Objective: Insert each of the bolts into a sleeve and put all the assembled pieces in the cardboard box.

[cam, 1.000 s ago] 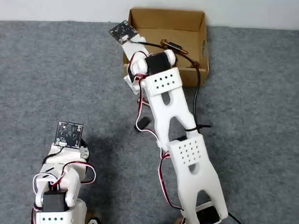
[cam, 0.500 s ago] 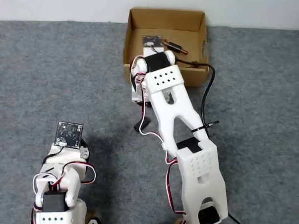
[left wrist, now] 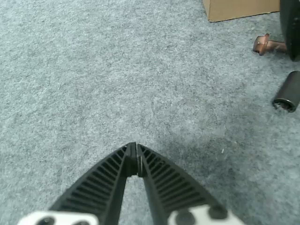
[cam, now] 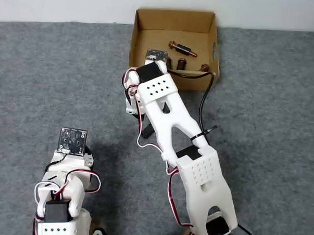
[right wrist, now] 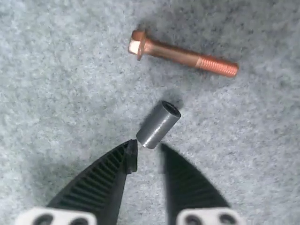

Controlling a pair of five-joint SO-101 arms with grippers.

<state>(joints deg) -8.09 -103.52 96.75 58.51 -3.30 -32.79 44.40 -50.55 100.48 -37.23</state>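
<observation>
Holding several assembled pieces (cam: 181,48): cardboard box (cam: 174,18).
Right claw (right wrist: 147,153) spread at sleeve (right wrist: 158,124), lying flat, bore toward bolt (right wrist: 183,55); left claw (left wrist: 136,159) pressed together.

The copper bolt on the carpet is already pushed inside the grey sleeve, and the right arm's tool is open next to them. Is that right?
Not quite. The right wrist view shows the copper bolt lying on the carpet beside the grey sleeve, apart from it, not inside. The right arm's tool is open next to them, as you said.
</observation>
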